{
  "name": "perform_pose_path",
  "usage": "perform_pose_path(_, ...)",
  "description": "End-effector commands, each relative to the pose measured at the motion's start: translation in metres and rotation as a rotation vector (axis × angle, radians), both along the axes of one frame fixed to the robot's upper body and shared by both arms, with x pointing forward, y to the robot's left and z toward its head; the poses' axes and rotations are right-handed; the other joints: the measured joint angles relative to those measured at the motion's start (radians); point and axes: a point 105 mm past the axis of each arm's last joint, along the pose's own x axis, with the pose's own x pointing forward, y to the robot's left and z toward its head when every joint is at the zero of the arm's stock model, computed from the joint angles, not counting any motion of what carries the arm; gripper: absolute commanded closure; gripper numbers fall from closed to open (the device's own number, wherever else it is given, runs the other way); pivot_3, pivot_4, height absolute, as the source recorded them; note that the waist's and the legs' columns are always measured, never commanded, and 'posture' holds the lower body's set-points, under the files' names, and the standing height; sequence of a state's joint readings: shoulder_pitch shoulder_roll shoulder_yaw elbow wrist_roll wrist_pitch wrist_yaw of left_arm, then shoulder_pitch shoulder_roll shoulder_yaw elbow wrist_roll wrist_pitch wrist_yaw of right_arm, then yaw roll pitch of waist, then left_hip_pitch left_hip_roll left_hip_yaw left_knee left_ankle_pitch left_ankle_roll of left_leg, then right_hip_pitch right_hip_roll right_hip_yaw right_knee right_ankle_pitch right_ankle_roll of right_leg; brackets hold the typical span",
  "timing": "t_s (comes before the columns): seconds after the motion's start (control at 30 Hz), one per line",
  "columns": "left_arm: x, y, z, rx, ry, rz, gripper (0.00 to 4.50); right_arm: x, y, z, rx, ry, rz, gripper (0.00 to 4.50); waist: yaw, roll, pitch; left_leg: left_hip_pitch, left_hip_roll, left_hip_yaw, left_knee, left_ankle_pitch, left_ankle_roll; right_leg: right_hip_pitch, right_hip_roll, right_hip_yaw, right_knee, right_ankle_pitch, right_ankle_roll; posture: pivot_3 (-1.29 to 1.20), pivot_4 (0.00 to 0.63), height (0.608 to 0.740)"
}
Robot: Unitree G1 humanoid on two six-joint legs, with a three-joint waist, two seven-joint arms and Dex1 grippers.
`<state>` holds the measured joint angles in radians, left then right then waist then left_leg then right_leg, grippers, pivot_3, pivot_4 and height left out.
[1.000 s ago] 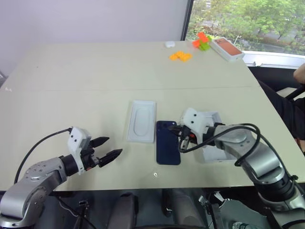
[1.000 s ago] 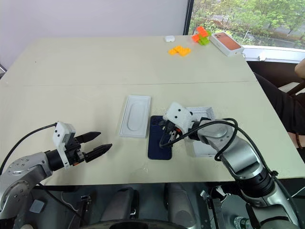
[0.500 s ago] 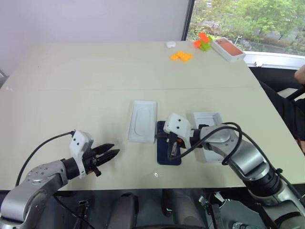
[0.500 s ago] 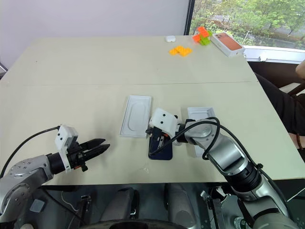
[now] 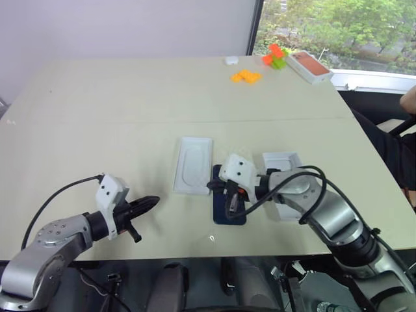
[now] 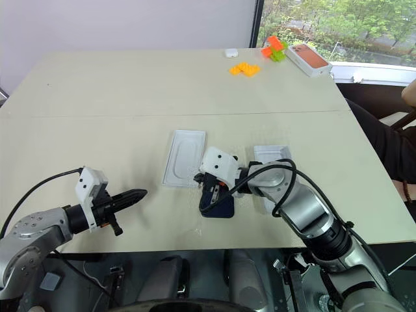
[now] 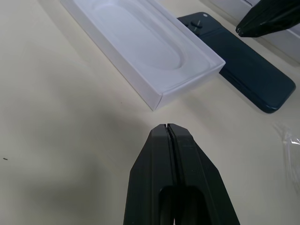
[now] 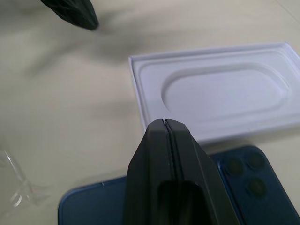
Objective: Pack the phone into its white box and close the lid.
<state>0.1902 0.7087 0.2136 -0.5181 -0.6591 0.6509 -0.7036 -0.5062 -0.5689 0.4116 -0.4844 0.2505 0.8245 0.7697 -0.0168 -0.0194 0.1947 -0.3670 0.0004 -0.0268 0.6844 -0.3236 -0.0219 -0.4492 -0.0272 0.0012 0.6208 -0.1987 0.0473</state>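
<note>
Hovering over the phone [image 5: 230, 204] beside the white box [image 5: 193, 165], the right gripper [image 8: 164, 123] is closed (empty), the left gripper [image 7: 166, 127] pinched together, holding nothing.

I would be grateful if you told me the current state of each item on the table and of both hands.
phone: lying flat, back up, outside the box.
white box: open, with nothing on its insert, beside the phone.
lid: off the box, resting on the table on the phone's other side.
left hand: shut, holding nothing.
right hand: shut, over the phone.
</note>
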Motion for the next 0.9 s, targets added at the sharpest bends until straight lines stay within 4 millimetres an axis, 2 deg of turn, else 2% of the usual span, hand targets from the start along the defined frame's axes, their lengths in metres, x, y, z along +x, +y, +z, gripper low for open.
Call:
perform_pose_path(0.03,0.002,0.008,0.006,0.036,-0.031,0.006,4.50,-0.001,0.014,0.010,0.003,-0.044,0.051,2.62,0.000,0.000,0.000,0.000,0.000,0.000,0.000,0.000,0.000,0.000,0.000,0.000,0.000,0.000,0.000,0.00,0.150,0.740)
perform_pose_path(0.1,0.002,0.009,0.005,0.043,-0.032,0.009,4.50,-0.001,0.017,0.007,-0.011,-0.044,0.065,1.66,0.001,0.000,0.000,0.000,0.000,0.000,0.000,0.000,0.000,0.000,0.000,0.000,0.000,0.000,0.000,0.00,0.150,0.740)
perform_pose_path(0.33,0.001,0.010,0.004,0.041,-0.033,0.017,4.50,0.000,0.031,-0.014,-0.091,-0.023,0.127,1.66,0.001,0.000,0.000,0.000,0.000,0.000,0.000,0.000,0.000,0.000,-0.001,0.000,0.000,0.000,0.000,0.00,0.150,0.740)
perform_pose_path(0.47,0.000,0.009,0.003,0.040,-0.030,0.019,4.50,0.002,0.034,-0.019,-0.098,-0.008,0.128,1.66,0.001,0.000,0.000,0.000,0.000,0.000,0.000,0.000,0.000,0.000,-0.001,0.000,0.000,0.000,0.000,0.00,0.150,0.740)
perform_pose_path(0.57,-0.001,0.008,0.003,0.038,-0.032,0.021,4.50,0.004,0.034,-0.023,-0.111,-0.003,0.127,2.53,0.001,0.000,0.000,0.000,0.000,0.000,0.000,0.000,0.000,0.000,-0.001,0.000,0.000,0.000,0.000,0.00,0.150,0.740)
perform_pose_path(0.7,0.000,0.009,0.003,0.036,-0.035,0.027,4.50,0.007,0.034,-0.024,-0.122,-0.024,0.122,4.43,0.001,0.000,0.000,0.000,0.000,0.000,0.000,0.000,0.000,0.000,-0.001,0.000,0.000,0.000,0.000,0.00,0.150,0.740)
perform_pose_path(0.9,0.002,0.010,0.005,0.033,-0.041,0.030,4.50,0.010,0.037,-0.018,-0.100,-0.068,0.126,4.48,0.001,0.000,0.000,0.001,0.000,0.000,0.000,0.000,0.000,0.000,-0.001,0.000,0.000,0.000,0.000,0.00,0.150,0.740)
